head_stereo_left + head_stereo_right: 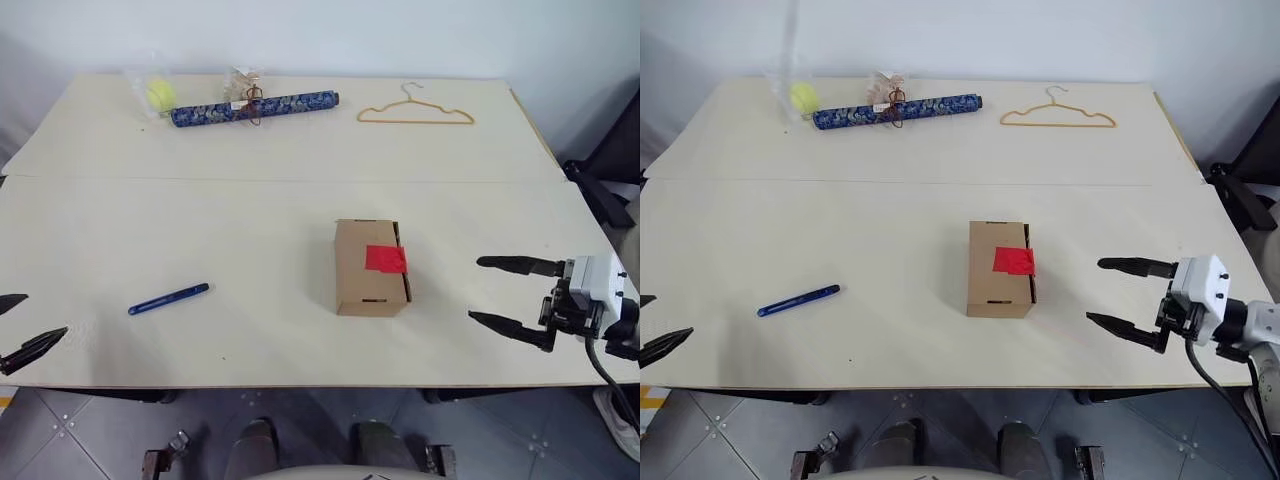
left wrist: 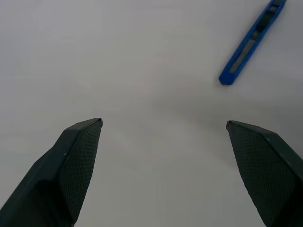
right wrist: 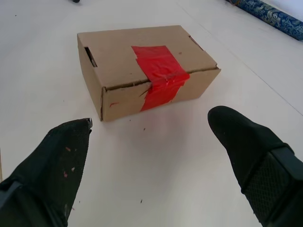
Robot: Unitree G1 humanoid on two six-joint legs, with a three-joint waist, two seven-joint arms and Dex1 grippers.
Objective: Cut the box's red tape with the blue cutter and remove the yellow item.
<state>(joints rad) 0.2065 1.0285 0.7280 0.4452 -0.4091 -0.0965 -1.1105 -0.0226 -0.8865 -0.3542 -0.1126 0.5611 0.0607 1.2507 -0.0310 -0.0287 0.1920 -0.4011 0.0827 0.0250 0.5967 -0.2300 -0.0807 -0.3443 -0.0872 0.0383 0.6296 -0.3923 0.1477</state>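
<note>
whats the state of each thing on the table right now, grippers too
box: closed, lying on the table, nothing touching it
red tape: uncut, running over the lid edge and down the side
blue cutter: lying flat on the table, not held
left gripper: open, empty, near the cutter
right gripper: open, empty, facing the box
hanger: lying flat at the far edge
patterned roll: lying flat at the far edge
ball: in clear wrap

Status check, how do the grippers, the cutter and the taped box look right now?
Left gripper and right gripper open, holding nothing. Blue cutter flat on the table, untouched. Box shut, red tape uncut. Nothing in the way.
</note>
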